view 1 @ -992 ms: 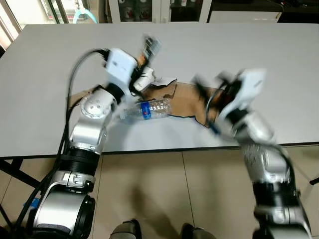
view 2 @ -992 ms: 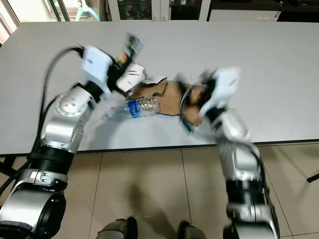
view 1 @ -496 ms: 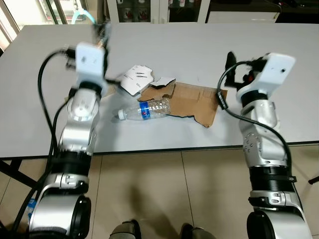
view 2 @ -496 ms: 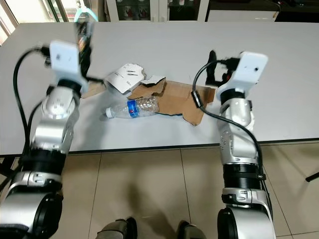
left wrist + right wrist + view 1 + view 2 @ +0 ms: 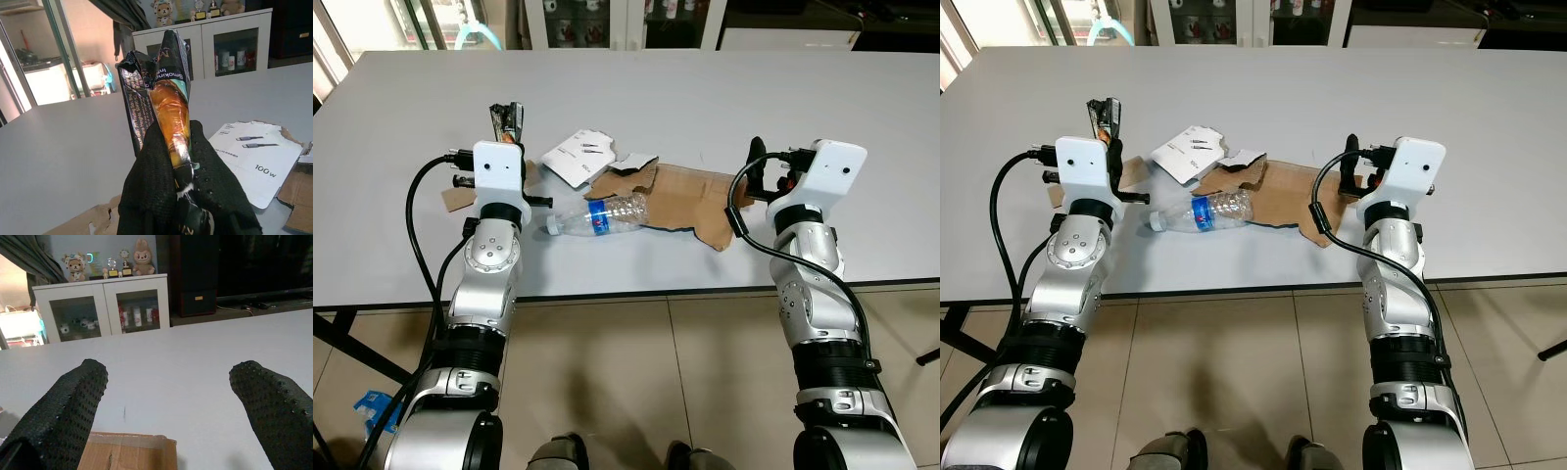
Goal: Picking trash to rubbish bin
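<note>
near the counter (image 5: 862, 108) front edge, the plastic bottle (image 5: 602, 215) lies on its side, long axis running left-right along the edge, cap toward the left gripper (image 5: 505, 122), the nearer arm, whose jaws are clamped on a snack wrapper (image 5: 164, 98) held upright above the counter. the right gripper (image 5: 166, 406) hovers with jaws spread and empty just past the torn cardboard (image 5: 690, 196). beyond lie the white card (image 5: 579, 155) and open counter; judged, no bin in sight.
</note>
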`<state>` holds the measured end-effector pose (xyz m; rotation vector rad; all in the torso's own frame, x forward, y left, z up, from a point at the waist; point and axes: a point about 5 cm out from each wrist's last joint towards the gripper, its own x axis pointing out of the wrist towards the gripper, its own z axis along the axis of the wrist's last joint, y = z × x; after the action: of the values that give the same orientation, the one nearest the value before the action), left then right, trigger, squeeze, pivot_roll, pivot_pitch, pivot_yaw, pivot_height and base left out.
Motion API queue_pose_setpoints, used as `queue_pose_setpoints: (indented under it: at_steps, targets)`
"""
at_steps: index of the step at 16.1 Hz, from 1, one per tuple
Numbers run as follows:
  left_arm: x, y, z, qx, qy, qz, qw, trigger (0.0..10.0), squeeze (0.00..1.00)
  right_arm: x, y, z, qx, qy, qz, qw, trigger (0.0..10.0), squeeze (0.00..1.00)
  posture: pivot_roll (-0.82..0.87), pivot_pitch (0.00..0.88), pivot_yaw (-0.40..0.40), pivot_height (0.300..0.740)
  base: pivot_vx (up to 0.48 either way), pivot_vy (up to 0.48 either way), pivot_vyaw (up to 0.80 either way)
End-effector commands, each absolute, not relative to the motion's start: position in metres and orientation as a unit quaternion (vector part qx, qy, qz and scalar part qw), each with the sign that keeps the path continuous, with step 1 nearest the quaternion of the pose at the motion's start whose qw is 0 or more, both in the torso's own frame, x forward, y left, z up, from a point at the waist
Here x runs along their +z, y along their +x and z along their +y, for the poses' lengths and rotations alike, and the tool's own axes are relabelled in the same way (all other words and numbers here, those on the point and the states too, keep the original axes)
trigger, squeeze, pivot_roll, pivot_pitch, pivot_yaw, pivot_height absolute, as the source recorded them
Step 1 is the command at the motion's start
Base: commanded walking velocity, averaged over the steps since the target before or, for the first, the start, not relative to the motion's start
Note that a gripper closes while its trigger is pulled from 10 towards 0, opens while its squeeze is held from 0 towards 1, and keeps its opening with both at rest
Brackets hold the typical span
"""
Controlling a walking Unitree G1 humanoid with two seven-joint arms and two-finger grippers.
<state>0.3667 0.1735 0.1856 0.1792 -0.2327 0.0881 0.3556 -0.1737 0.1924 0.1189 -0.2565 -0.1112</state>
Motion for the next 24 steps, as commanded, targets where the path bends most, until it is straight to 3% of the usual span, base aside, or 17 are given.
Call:
queue_pose_setpoints:
  at_steps: [1,14,24]
  targets:
    - [0.186,0.367,0.172,0.048,0.089,-0.119,0.988,10.0,0.00,0.194,0.354,-0.177,-0.064,0.060,-0.136,0.987,10.0,0.00,-0.03,0.098,-0.003,0.740,0.000,0.000,0.00]
    - [0.176,0.364,0.163,0.037,0.090,-0.104,0.990,10.0,0.00,0.181,0.355,-0.170,-0.050,0.067,-0.113,0.990,10.0,0.00,-0.02,0.102,-0.010,0.740,0.000,0.000,0.00]
    - [0.179,0.364,0.164,0.039,0.090,-0.107,0.989,10.0,0.00,0.176,0.355,-0.171,-0.051,0.068,-0.104,0.991,10.0,0.00,-0.02,0.110,-0.007,0.740,-0.241,0.000,0.00]
